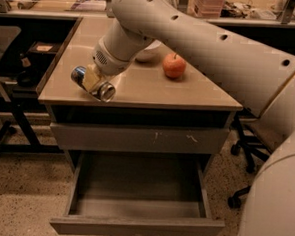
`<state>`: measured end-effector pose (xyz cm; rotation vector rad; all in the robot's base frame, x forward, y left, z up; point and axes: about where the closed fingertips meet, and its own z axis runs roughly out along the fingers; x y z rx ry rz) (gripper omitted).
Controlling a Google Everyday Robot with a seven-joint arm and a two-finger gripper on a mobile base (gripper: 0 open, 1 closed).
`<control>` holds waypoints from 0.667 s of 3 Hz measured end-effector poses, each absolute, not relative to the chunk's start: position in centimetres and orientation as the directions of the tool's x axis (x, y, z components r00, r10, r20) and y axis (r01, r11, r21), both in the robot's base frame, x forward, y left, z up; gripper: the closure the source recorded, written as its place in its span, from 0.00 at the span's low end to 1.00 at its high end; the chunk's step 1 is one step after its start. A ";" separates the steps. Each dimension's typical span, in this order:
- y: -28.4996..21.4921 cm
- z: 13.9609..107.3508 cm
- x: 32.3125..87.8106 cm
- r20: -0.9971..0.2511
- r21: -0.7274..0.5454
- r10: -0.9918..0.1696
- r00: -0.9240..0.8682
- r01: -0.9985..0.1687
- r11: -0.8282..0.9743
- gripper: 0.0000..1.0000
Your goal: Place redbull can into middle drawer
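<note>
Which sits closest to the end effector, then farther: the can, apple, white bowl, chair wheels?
1. redbull can: gripped in the end effector, above the table edge, front left.
2. apple and white bowl: farther back on the tabletop; too close to call.
3. chair wheels: on the floor, far right.

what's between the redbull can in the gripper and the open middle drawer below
In the camera view, the gripper holds the redbull can by the front edge of the table; between it and the middle drawer sits the closed scratched drawer front.

No legible text — not on redbull can (85, 77) in hand (95, 80) over tabletop (179, 93)
</note>
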<state>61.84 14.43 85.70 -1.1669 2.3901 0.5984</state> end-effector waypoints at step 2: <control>11.6 88.1 56.2 -0.539 0.161 -0.566 -0.624 -0.736 0.658 1.00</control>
